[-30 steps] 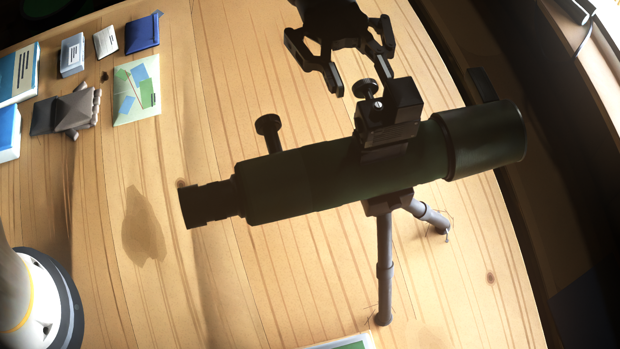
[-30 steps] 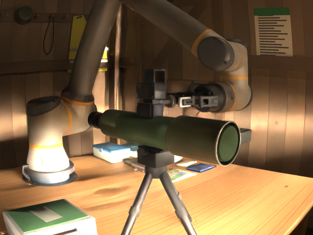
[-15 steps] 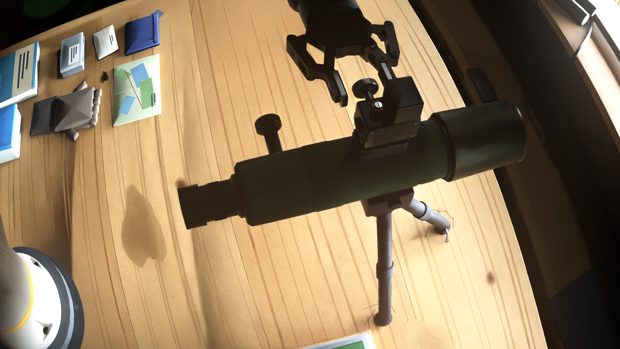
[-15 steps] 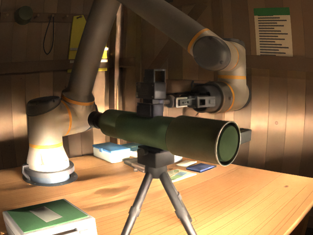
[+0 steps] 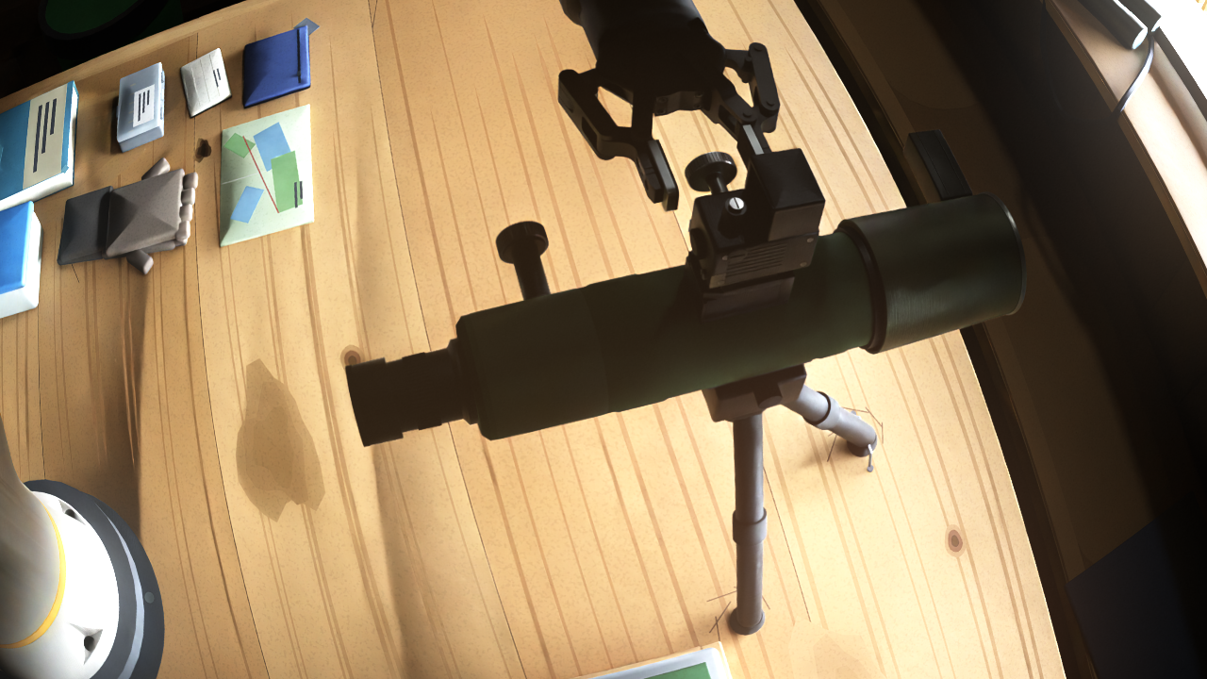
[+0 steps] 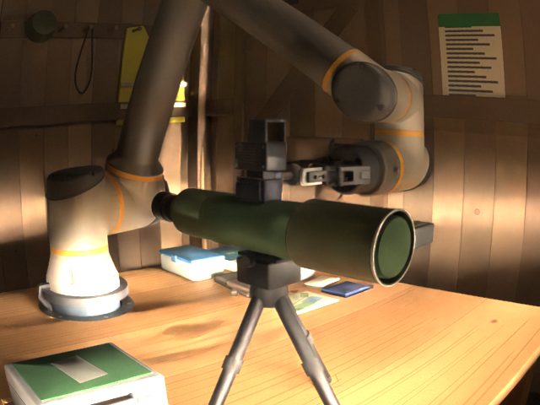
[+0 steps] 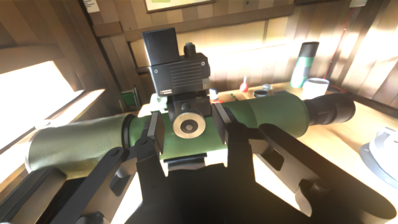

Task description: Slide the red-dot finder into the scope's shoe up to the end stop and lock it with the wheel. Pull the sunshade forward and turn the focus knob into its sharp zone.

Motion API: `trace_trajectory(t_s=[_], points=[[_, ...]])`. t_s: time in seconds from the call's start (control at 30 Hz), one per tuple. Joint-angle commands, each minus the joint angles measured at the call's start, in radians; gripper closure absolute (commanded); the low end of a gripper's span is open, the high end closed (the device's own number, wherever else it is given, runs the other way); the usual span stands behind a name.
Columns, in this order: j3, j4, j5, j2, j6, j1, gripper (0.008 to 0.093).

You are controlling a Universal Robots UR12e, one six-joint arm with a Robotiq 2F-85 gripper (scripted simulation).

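Note:
My gripper (image 7: pixel 189 128) is open and empty, its fingers standing on either side of the knurled lock wheel (image 7: pixel 189 126) (image 5: pixel 713 169) without closing on it. The wheel sticks out sideways from the shoe below the black red-dot finder (image 5: pixel 764 224) (image 6: pixel 261 150) (image 7: pixel 178 71), which sits on top of the green scope (image 5: pixel 675 325) (image 6: pixel 288 229). The scope stands on a small tripod (image 5: pixel 749 507) on the wooden table. Its sunshade (image 5: pixel 941 270) (image 6: pixel 349 239) forms the wide front end, and the focus knob (image 5: pixel 523 245) sticks out on a stalk near the eyepiece (image 5: pixel 401 401).
The arm's base (image 5: pixel 59 583) (image 6: pixel 83 244) stands at the table's corner. Books, boxes and a map (image 5: pixel 266 173) lie at the far left, and a green-topped box (image 6: pixel 87 377) sits near the front edge. A mug and flask (image 7: pixel 305 66) stand beyond the eyepiece.

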Motion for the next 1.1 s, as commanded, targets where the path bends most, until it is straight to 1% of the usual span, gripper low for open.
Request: trace_trajectory(t_s=[0.0,0.2,0.23,1.03,1.07], points=[[-0.001,0.0,0.0,-0.001,0.0,0.0,0.0434],[-0.001,0.0,0.0,-0.001,0.0,0.0,0.0434],[-0.001,0.0,0.0,-0.001,0.0,0.0,0.0444],[-0.001,0.0,0.0,-0.001,0.0,0.0,0.0924],[-0.001,0.0,0.0,-0.001,0.0,0.0,0.0934]])
